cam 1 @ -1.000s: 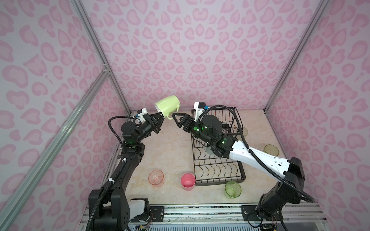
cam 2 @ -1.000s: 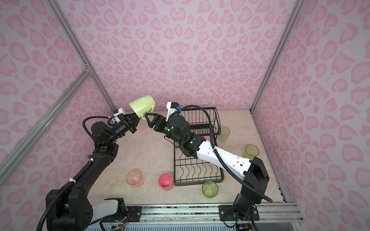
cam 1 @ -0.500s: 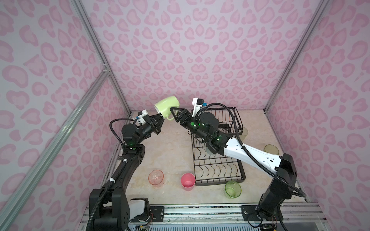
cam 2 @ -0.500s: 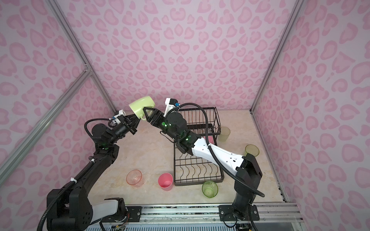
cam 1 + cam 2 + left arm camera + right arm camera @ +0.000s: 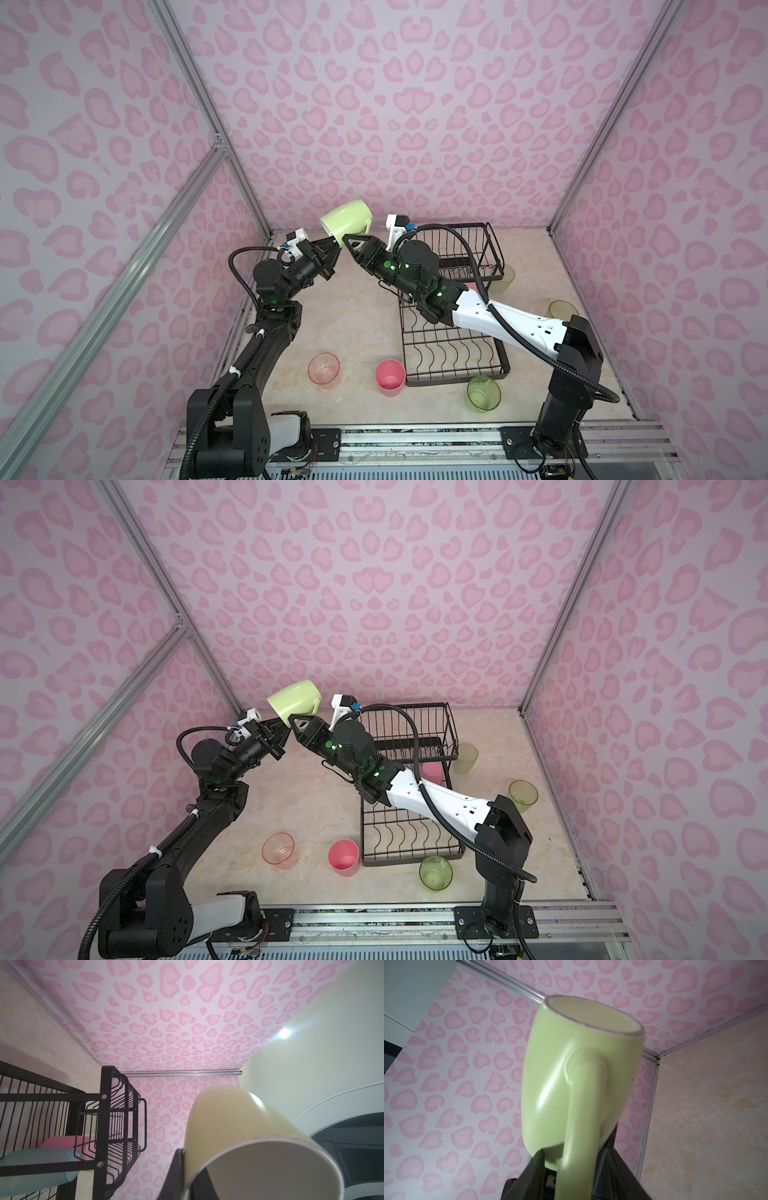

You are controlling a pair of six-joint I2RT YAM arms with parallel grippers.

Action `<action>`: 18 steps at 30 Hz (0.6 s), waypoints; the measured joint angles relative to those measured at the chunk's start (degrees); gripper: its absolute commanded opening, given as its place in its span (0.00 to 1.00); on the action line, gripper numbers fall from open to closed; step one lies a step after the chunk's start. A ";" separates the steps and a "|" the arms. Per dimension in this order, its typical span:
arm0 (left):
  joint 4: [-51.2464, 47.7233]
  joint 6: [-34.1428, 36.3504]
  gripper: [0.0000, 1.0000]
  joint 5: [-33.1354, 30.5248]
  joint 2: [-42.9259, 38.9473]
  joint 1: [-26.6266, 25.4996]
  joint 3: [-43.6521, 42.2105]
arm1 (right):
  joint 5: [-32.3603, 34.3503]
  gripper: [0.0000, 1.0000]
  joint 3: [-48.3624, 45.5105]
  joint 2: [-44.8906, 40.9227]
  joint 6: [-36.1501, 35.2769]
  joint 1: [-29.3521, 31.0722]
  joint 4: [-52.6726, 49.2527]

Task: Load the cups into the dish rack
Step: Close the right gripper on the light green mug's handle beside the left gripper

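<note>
The pale-green mug (image 5: 347, 218) (image 5: 293, 698) hangs tilted in the air left of the dish rack (image 5: 453, 365) (image 5: 411, 845). My left gripper (image 5: 334, 245) (image 5: 191, 1178) is shut on its rim, one finger inside and one outside. My right gripper (image 5: 351, 243) (image 5: 577, 1147) straddles the mug's handle (image 5: 583, 1115); a small gap shows beside one finger. Inside the rack (image 5: 104, 1105) lie a teal tumbler (image 5: 35, 1169) and a pink tumbler (image 5: 432, 773). A clear pink glass (image 5: 324, 370), a pink tumbler (image 5: 390, 376) and a green glass (image 5: 483, 392) stand at the front.
A frosted whitish tumbler (image 5: 503, 278) stands right of the rack's raised basket (image 5: 457, 249), and a green glass (image 5: 562, 309) stands nearer the right wall. My right arm reaches over the rack's lower tray. Pink patterned walls close in three sides.
My right gripper has moved left up to the mug and its jaws have narrowed around the handle. The left gripper has kept its hold and lowered the mug slightly.
</note>
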 measured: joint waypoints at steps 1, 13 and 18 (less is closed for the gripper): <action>0.11 0.13 0.03 -0.07 0.00 0.02 -0.02 | 0.09 0.44 -0.09 -0.02 0.17 -0.09 0.02; -0.17 3.32 0.03 -1.51 -1.18 0.07 -0.31 | 2.60 0.38 0.04 -0.35 1.25 -0.13 0.50; -0.81 4.28 0.03 -2.36 -1.57 0.11 -0.31 | 2.56 0.34 1.01 0.55 1.95 0.09 1.07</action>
